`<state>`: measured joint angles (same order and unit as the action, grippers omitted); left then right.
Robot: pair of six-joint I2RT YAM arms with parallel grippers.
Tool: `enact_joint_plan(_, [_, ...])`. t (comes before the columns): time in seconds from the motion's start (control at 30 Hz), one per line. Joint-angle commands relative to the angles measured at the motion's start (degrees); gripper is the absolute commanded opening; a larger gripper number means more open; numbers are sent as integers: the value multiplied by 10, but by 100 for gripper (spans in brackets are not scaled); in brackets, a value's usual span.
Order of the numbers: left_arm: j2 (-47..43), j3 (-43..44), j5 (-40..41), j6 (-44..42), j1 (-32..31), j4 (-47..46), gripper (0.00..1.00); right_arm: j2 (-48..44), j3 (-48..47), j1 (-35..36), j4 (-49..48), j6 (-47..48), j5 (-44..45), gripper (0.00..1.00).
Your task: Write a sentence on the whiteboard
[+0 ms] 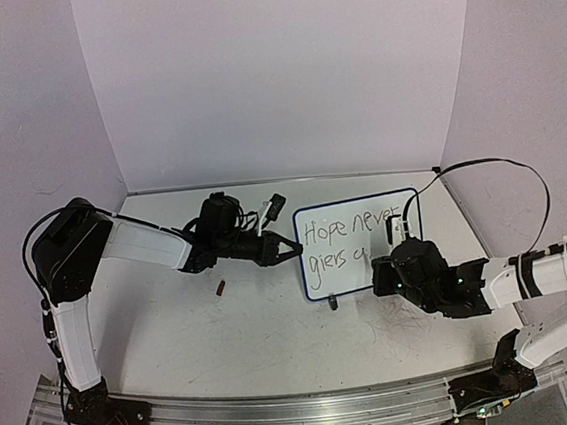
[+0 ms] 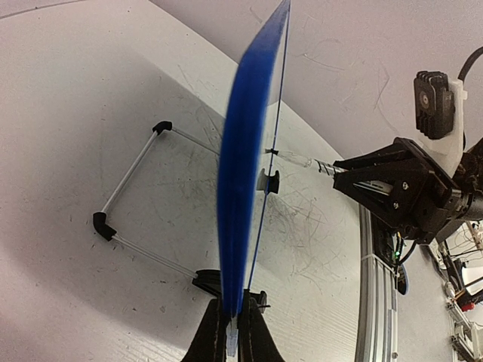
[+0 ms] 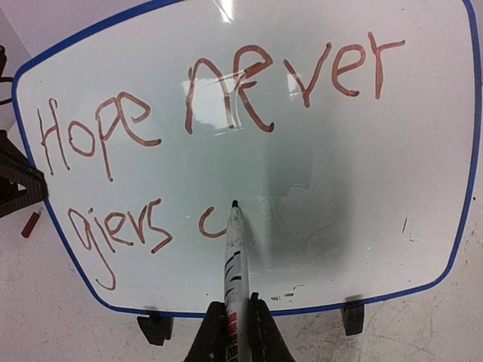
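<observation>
We find the whiteboard point(image 1: 357, 227) standing upright on the counter point(image 1: 256, 346), right of centre in the top view. Its two black clip feet point(image 3: 155, 328) rest on the surface, and its wire stand point(image 2: 128, 204) is folded out behind it. The left tool point(image 1: 292, 250) is clamped on the blue frame at the board's 9 o'clock edge. In the left wrist view its fingers point(image 2: 215, 339) pinch the frame from both sides. The right tool point(image 3: 235, 332) sits in front of the board's 5 o'clock corner, closed around a marker point(image 3: 235, 264) that points to 12 o'clock. The marker tip touches the white face just at 3 o'clock of the last stroke. The sentence point(image 3: 226, 113) is in reddish-brown ink on two lines. The upper line reads "Hope never"; the lower reads roughly "gjers" followed by one curved stroke. A small dark-red item point(image 1: 221, 288) lies on the counter at 8 o'clock of the left tool.
</observation>
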<state>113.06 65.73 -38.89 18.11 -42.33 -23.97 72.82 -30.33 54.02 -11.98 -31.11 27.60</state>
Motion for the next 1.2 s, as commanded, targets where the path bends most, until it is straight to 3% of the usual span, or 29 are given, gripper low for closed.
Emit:
enact_joint_plan(0.0, [-30, -7, -4, -3, 5, 6, 0, -5, 5, -5, 10, -21, -12, 0])
enact_joint_plan(0.7, [-30, -9, -3, -3, 5, 6, 0, -4, 4, -4, 60, -65, -5, 0])
enact_joint_plan(0.97, [-32, -10, -1, -3, 5, 6, 0, -71, 3, -5, 55, -29, 4, 0])
enact_joint_plan(1.17, [-30, -7, -3, -3, 5, 6, 0, -70, -6, -14, 35, -2, -1, 0])
